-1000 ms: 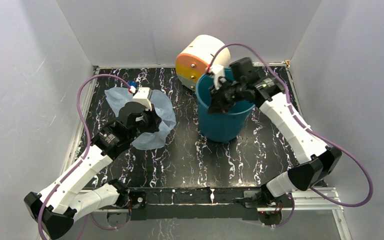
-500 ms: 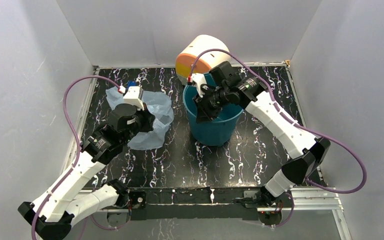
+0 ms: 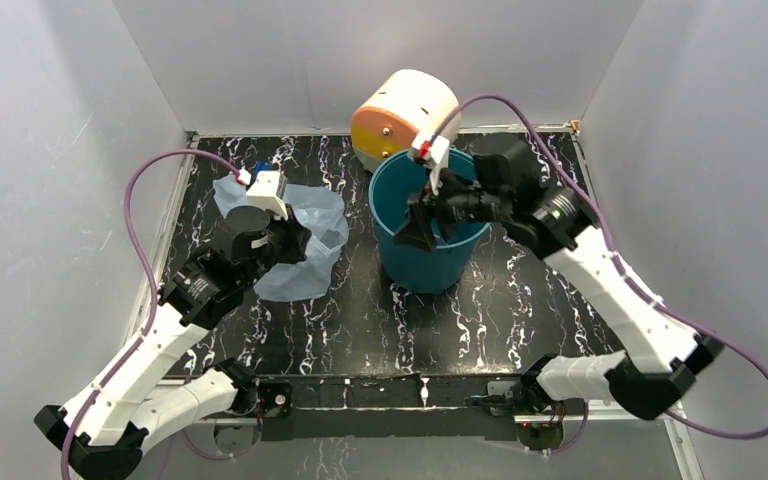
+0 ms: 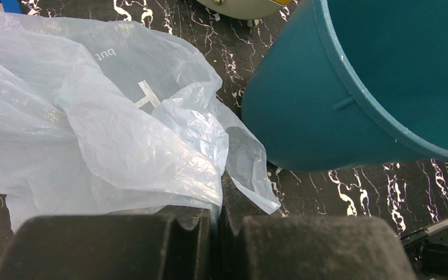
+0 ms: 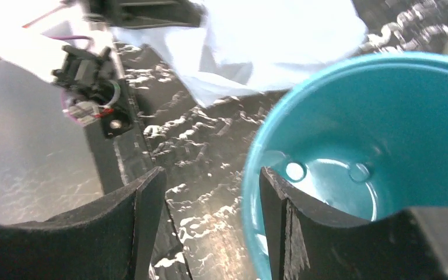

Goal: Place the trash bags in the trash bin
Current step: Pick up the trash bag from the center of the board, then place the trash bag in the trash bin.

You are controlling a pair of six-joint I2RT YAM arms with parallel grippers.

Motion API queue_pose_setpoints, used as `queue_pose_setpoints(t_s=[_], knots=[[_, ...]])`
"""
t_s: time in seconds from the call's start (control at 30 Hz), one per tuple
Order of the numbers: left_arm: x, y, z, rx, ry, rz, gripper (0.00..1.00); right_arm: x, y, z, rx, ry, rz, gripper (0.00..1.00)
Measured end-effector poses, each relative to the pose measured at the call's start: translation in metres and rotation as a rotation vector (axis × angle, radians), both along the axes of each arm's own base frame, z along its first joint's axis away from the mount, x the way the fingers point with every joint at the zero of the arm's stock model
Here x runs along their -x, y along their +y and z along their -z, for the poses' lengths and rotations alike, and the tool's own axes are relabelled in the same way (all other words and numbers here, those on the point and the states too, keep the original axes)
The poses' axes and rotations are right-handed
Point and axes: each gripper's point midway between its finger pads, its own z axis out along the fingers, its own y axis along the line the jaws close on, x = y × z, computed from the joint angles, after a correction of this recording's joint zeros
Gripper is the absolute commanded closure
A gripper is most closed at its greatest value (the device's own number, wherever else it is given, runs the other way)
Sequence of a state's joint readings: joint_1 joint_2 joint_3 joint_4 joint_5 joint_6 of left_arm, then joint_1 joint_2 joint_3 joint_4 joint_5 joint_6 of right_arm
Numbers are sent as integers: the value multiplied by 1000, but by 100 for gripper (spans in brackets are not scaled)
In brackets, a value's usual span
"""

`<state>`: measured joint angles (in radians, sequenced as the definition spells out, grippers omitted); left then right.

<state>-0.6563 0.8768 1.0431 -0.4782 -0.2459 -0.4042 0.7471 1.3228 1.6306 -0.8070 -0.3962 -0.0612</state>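
Trash bag (image 4: 122, 134), white lettering (image 4: 106, 54) illegible, pinched in left pincer (image 4: 216, 233), right pincer (image 5: 210, 221) open over trash bin (image 5: 385, 105) rim

R pincer (image 5: 210, 175) spread apart at trash bin (image 5: 385, 99) rim, w/ trash bag (image 5: 268, 41) lying beyond on tabletop (image 5: 210, 131).

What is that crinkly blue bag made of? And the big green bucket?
The bag looks like thin plastic film: it is pale blue, you can see through it, and it is full of wrinkles that shine along the folds. The bucket looks like hard moulded plastic: it has smooth teal walls, an even rim and a soft gloss inside.
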Motion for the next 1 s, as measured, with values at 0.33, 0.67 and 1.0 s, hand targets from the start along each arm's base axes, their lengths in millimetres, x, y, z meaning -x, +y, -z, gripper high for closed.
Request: queue_pose_setpoints(t_s=[0.33, 0.67, 1.0], knots=[[8, 8, -5, -65, 9, 24, 100, 101, 37, 28, -208, -79, -404, 30], [37, -1, -46, -104, -9, 241, 100, 174, 71, 92, -60, -381, -663, 30], [89, 12, -106, -16, -148, 374, 100, 129, 60, 116, -6, -614, -437, 22]])
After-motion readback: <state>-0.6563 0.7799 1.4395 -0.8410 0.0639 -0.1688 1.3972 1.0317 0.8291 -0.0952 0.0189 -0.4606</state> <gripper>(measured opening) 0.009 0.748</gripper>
